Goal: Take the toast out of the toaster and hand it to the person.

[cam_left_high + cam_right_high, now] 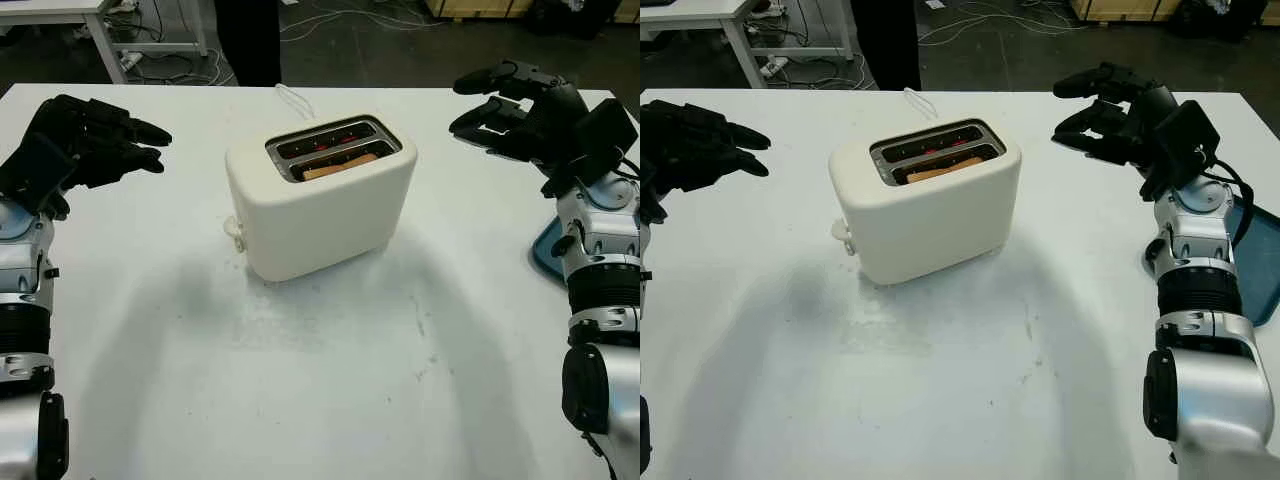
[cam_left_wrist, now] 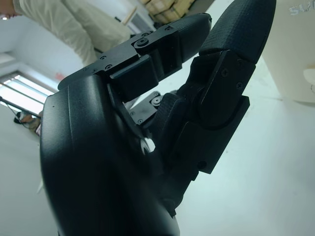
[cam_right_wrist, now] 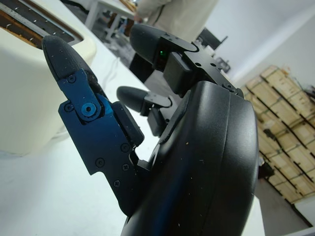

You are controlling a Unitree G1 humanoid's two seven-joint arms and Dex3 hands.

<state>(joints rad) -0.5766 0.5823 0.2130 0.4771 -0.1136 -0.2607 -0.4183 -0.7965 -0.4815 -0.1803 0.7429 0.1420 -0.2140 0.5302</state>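
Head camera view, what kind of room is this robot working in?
Probably a robotics lab or workshop, not a kitchen. The toaster stands on a plain white table, loose cables trail over the dark floor behind, and stacked wooden crates line a wall.

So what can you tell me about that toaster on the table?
The toaster is a cream, rounded two-slot box, smooth like plastic, with a metal-trimmed top. It stands upright, turned at an angle, mid white table. A slice of toast sits low in the nearer slot; the farther one glows red inside. A small lever knob sticks out at one end. Neither robot hand touches it.
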